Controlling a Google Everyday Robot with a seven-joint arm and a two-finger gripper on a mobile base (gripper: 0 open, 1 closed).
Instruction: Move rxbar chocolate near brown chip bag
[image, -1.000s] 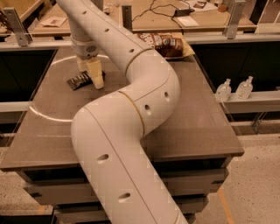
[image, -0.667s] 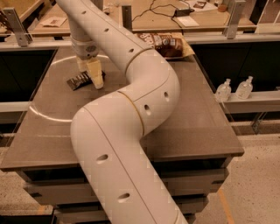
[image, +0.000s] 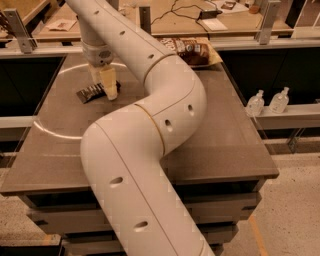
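- The rxbar chocolate (image: 90, 93) lies flat on the table (image: 225, 140), at about 10 o'clock from the table's middle.
- The gripper (image: 107, 88) points down at the bar's right end, touching it or just above it. From this angle I cannot tell whether the claw is spread, closed, or pinching the wrapper.
- The brown chip bag (image: 192, 51) sits at the far edge, about 1 o'clock from the middle and well apart from the bar.
- My reading is that the task is at its start. The bar has not been carried over, so the grasp, the lift and the move toward 2 o'clock all seem left to do.
- The table top is a dark, matte grey-brown slab with a pale curved line (image: 50, 132) on it near 9 o'clock.
- The white arm (image: 150, 125) snakes over much of it.
- Beyond 12 o'clock stands a wooden workbench (image: 165, 27) with cables, and two clear bottles (image: 255, 103) rest on a ledge at 3 o'clock.
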